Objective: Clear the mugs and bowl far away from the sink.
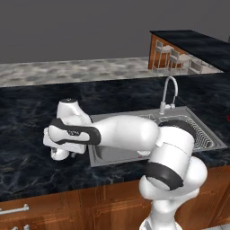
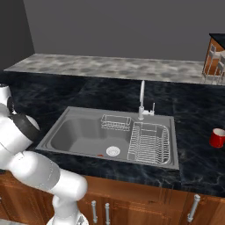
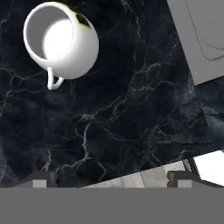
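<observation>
We had the arm folded low over the dark marble tabletop [image 1: 27, 117] on the left side of the sink [image 2: 88, 132], with the claw [image 3: 111, 178] pointing down at the stone and spread to its full width, empty. In the hand view its two dark fingertips [image 3: 43, 177] stood wide apart at the bottom edge with only bare marble and a strip of pale floor between them, and a grey corner of the sink showed at the upper right. The white mug [image 3: 61, 39] stood upright on the tabletop, mouth open toward the camera, off toward the upper left of that view, well away from the line between the fingertips, on the side away from the sink corner. Its handle pointed down toward the lower left of the view, and a dark mark sat on its rim at the far side. We judged this offset to be what the coming move turned on: the claw was not yet over the mug and would have to shift away from the sink before it could descend around the rounded body, with the handle kept clear of the fingers. In the right base view the red mug [image 2: 217, 137] stood on the tabletop far to the right of the sink, well apart from the arm, so the white mug was plainly the nearer one. We could not make out the bowl.
</observation>
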